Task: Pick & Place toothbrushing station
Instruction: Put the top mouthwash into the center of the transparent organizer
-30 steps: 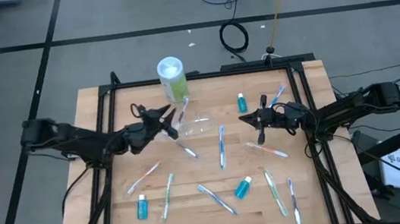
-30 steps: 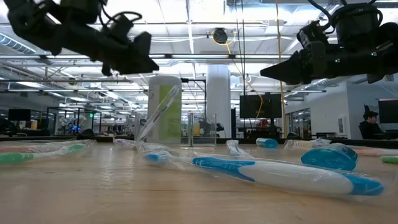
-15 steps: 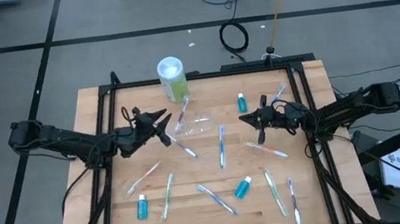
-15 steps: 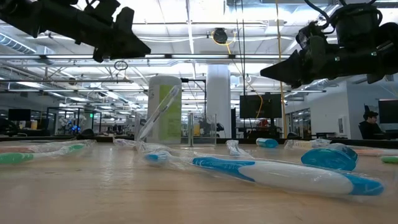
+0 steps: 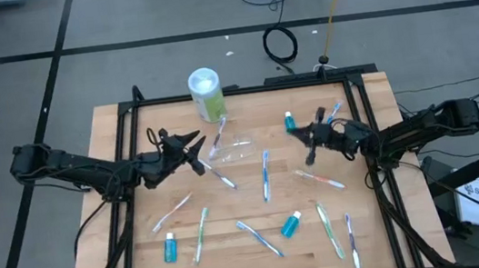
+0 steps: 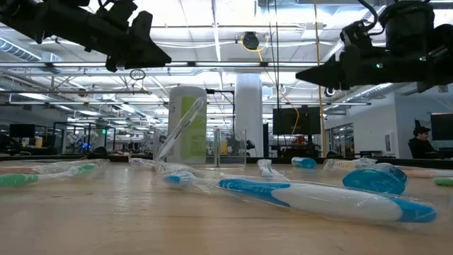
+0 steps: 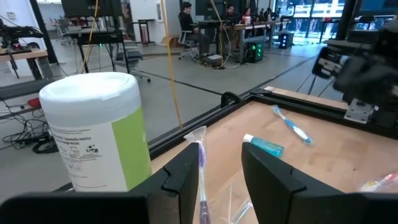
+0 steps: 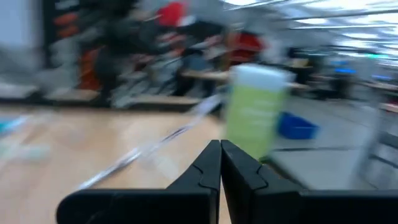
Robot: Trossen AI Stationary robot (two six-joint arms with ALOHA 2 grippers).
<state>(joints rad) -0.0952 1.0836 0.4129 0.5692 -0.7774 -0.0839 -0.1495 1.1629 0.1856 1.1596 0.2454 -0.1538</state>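
Several wrapped toothbrushes lie flat on the wooden table, among them a blue one (image 5: 266, 175) and a green one (image 5: 201, 233). One more toothbrush (image 5: 218, 135) slants up against the green-and-white canister (image 5: 205, 92). Three teal tubes (image 5: 289, 122) (image 5: 170, 247) (image 5: 291, 225) lie apart from each other. The clear container (image 5: 241, 147) stands mid-table. My left gripper (image 5: 197, 142) hangs open above the table, left of the slanting toothbrush (image 7: 200, 152), with nothing between its fingers. My right gripper (image 5: 299, 136) hovers shut and empty, right of the container.
The canister (image 7: 93, 130) stands at the table's far edge, just beyond my left gripper. A black frame rail (image 5: 342, 76) runs round the table's sides. A coiled cable (image 5: 281, 45) lies on the floor beyond. A person (image 6: 421, 138) sits far off in the room.
My left gripper has drawn back from the slanting toothbrush toward the table's left edge and risen a little, keeping the same gap between its fingers. My right gripper has tipped its fingertips up somewhat while staying in place. No toothbrush, tube or container has moved.
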